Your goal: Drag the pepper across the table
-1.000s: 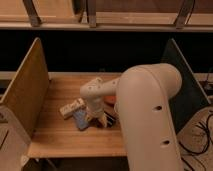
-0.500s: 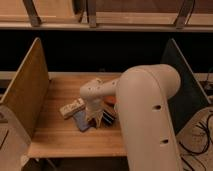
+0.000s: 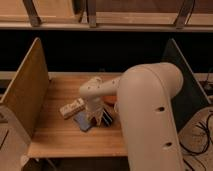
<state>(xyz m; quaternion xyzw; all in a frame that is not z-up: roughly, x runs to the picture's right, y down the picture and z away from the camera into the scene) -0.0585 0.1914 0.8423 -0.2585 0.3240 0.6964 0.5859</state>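
Down on the table (image 3: 55, 136), the gripper (image 3: 92, 119) hangs straight from the bent wrist of the big cream arm (image 3: 150, 115), close over the planks near the middle. Whether it is apart or together cannot be told. The pepper cannot be picked out: the wrist and gripper cover the spot under them.

A round orange plate (image 3: 110, 100) lies just behind the gripper, half hidden by the arm, and what it carries cannot be seen. A blue flat pad (image 3: 81, 122) lies touching or just beside the gripper on the side of the wooden side board (image 3: 25, 95). A pale oblong box (image 3: 72, 107) lies tilted a little farther that way and back. A black box (image 3: 107, 118) sits just beside the gripper on the other side, toward the dark side board (image 3: 186, 82).

Compared with half a second ago, the gripper and the things around it sit almost where they were.

Bare planks run from the pad to the wooden board, and a bare strip lies between the gripper and the table's near edge.
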